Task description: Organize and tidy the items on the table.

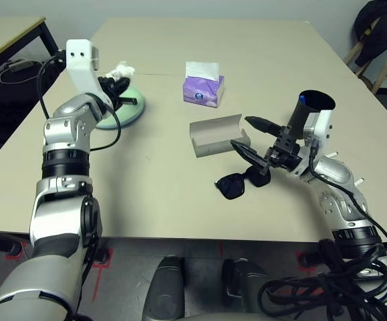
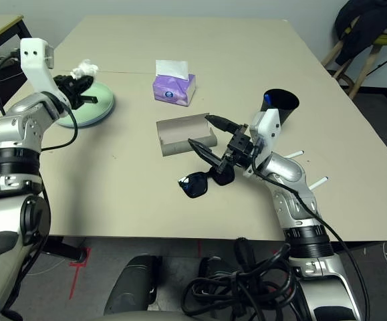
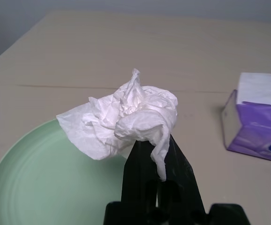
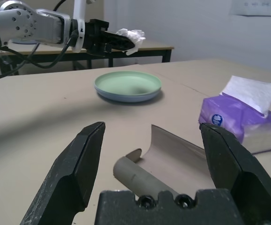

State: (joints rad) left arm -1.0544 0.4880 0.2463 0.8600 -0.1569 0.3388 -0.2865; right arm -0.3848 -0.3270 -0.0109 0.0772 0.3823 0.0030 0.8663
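Note:
My left gripper (image 1: 116, 83) is shut on a crumpled white tissue (image 3: 130, 112) and holds it just above the mint green plate (image 1: 130, 110) at the table's left. The plate shows a pale blue edge underneath (image 4: 127, 86). Black sunglasses (image 1: 236, 182) lie near the front edge. Behind them the grey glasses case (image 1: 216, 136) lies open. My right gripper (image 1: 242, 131) hovers open beside the case and above the sunglasses, with nothing between its fingers. A black cup (image 1: 315, 103) with a blue pen cap (image 1: 303, 100) sticking out stands behind my right wrist.
A purple tissue box (image 1: 204, 85) stands mid-table behind the case. A smaller table (image 1: 6, 33) with cables is off to the left. A chair with dark clothing (image 1: 380, 33) is at the back right. The beige table (image 1: 166, 200) has bare room at the front left.

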